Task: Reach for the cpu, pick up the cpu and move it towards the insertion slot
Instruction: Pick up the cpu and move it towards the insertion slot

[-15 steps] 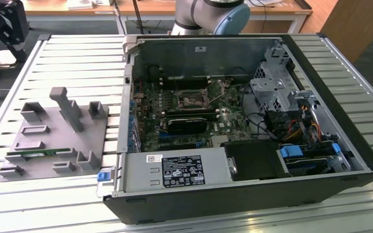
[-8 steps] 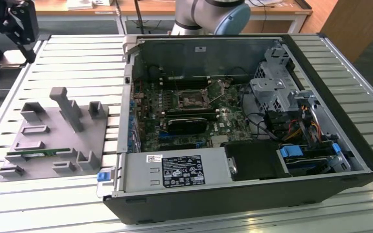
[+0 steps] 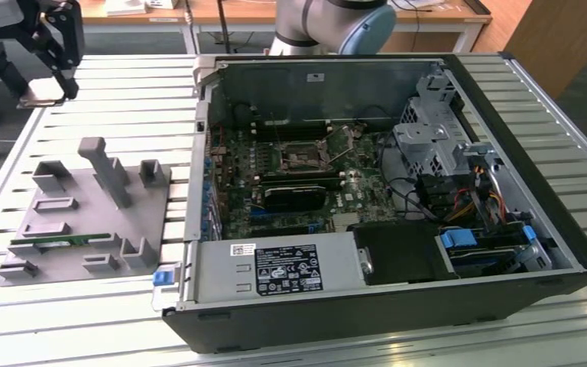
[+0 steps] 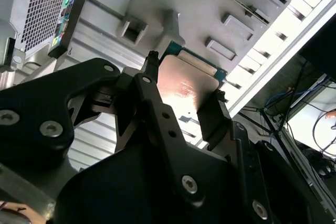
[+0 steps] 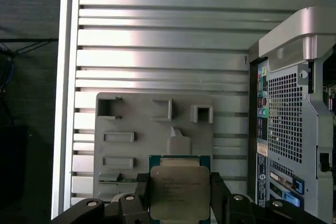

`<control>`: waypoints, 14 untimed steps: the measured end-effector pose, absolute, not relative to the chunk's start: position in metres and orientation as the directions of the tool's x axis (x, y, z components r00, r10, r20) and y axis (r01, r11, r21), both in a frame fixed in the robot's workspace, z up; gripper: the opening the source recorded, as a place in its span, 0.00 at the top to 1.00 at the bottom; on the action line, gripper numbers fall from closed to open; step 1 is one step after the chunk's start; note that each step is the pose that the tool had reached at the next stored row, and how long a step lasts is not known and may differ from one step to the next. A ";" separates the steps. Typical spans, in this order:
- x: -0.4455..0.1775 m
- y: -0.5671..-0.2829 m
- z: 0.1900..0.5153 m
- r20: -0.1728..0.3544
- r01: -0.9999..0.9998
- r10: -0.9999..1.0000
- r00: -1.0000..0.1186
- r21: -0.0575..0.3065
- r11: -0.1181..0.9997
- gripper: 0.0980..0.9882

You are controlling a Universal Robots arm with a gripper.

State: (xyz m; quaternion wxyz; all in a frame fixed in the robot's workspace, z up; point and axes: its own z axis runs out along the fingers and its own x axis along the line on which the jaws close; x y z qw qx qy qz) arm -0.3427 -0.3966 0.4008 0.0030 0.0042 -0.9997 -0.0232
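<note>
The fingers (image 5: 140,192) clamped the cpu (image 5: 180,192) by its opposite edges, above the grey tray (image 5: 131,124); you held a light, stiff, slippery, fragile chip.

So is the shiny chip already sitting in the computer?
No, the cpu is clamped between the black jaws, above the grey tray.

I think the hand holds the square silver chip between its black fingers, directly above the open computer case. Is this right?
Not quite. The hand does hold the square silver chip between its black fingers, but the exterior view shows it above the slatted metal table, near the grey plastic tray, not above the open computer case.
</note>
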 end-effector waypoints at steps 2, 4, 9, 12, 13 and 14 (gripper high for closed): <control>-0.336 -0.397 0.401 0.006 -0.008 -0.009 -1.000 0.046 0.999 0.50; -0.329 -0.397 0.401 0.006 -0.008 -0.009 -1.000 0.046 0.999 0.50; -0.313 -0.397 0.401 0.006 -0.008 -0.009 -1.000 0.046 0.999 0.50; -0.304 -0.397 0.401 0.006 -0.008 -0.009 -1.000 0.046 0.999 0.50; -0.301 -0.397 0.401 0.006 -0.008 -0.009 -1.000 0.046 0.999 0.50; -0.299 -0.397 0.401 0.006 -0.008 -0.009 -1.000 0.046 0.999 0.50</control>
